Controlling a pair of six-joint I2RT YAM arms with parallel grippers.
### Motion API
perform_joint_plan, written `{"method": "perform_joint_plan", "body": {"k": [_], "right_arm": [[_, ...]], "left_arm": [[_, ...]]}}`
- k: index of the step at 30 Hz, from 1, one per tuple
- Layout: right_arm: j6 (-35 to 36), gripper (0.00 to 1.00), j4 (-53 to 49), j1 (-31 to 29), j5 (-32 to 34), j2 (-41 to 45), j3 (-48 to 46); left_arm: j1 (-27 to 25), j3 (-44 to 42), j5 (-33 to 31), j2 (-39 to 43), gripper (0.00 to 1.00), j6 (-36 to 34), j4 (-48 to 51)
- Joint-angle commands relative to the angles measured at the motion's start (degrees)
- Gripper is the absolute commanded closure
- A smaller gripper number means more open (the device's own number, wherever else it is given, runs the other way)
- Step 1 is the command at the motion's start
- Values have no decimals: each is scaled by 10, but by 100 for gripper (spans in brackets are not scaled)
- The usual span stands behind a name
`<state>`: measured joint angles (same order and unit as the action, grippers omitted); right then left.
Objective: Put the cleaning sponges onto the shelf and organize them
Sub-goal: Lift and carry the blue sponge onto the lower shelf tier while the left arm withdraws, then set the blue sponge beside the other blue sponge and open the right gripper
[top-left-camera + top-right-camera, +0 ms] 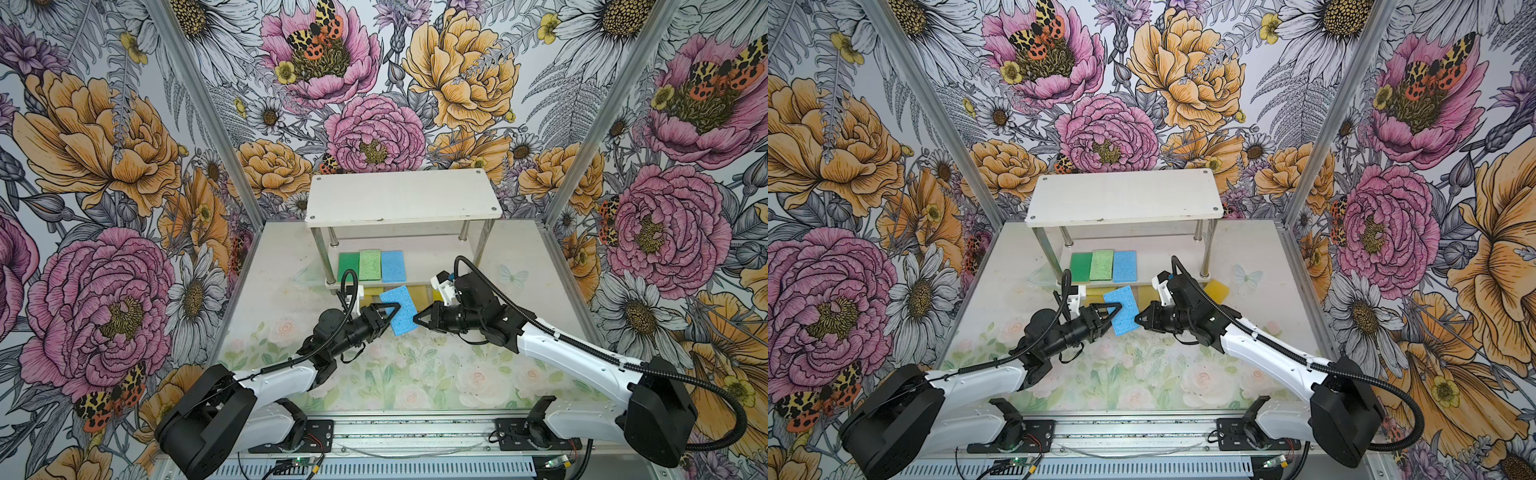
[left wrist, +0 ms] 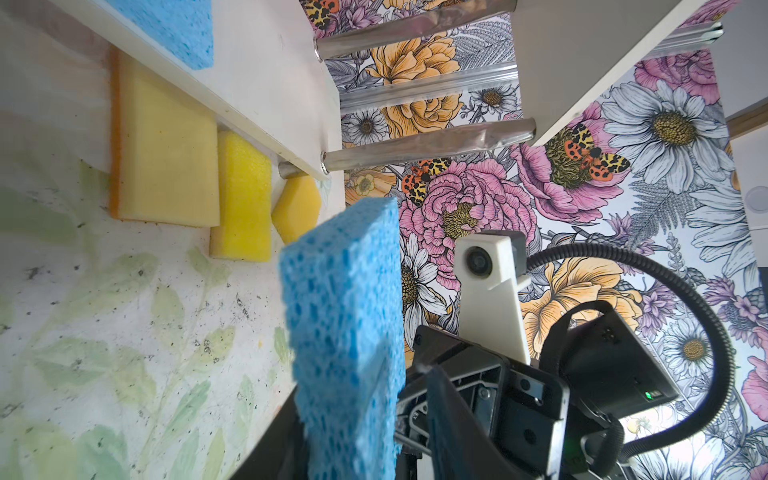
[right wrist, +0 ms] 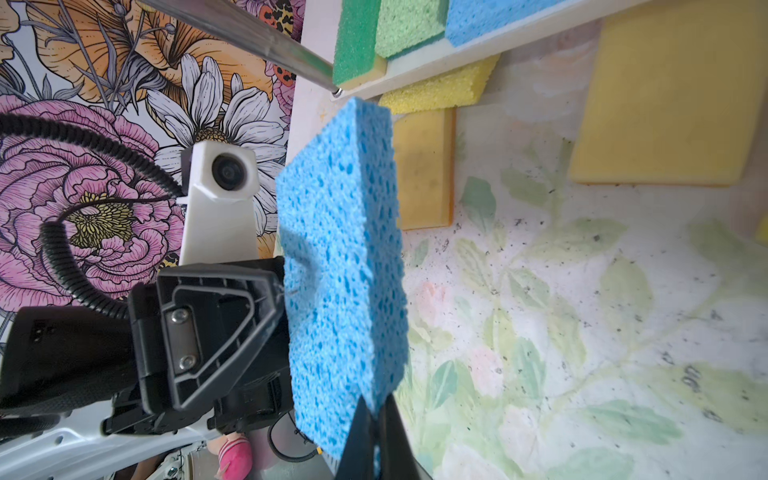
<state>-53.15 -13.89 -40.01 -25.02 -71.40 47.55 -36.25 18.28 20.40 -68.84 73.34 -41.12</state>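
white arms, black joints, ribbed cables

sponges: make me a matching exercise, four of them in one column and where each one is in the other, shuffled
Things:
1. dark green sponge
2. light green sponge
3. tilted blue sponge
4. golden yellow sponge

Places:
a. on the table, by the right front post
b. left end of the row on the lower board, in a top view
c. in the air, pinched by the right gripper
d. middle of that row

Pairs: 1-b, 2-d, 3-c, 4-a
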Motion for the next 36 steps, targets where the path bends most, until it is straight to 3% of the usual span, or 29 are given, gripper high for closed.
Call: {"method": "perform_joint_plan", "body": {"k": [1,5,10,17,24,28,36], "right_arm": [[-11,100,17,19,43,32,-18],[-4,100,17,53,93,35,-18],[20,100,18,76,176,-3,23],[63,100,31,85,267,-88,93],[89,100,80,90,307,-148,107],[96,100,139,95,296,-179,103],[109,100,149,108,259,-248,138]], "left_arm": [[5,37,16,48,38,-62,150],[17,70,-55,159,22,-149,405],[56,66,-57,272,18,-182,539],[111,23,-23,377,14,-165,592],[134,17,1,387,12,-166,599],[140,21,10,381,11,-171,601],[150,14,21,384,9,-171,607]]}}
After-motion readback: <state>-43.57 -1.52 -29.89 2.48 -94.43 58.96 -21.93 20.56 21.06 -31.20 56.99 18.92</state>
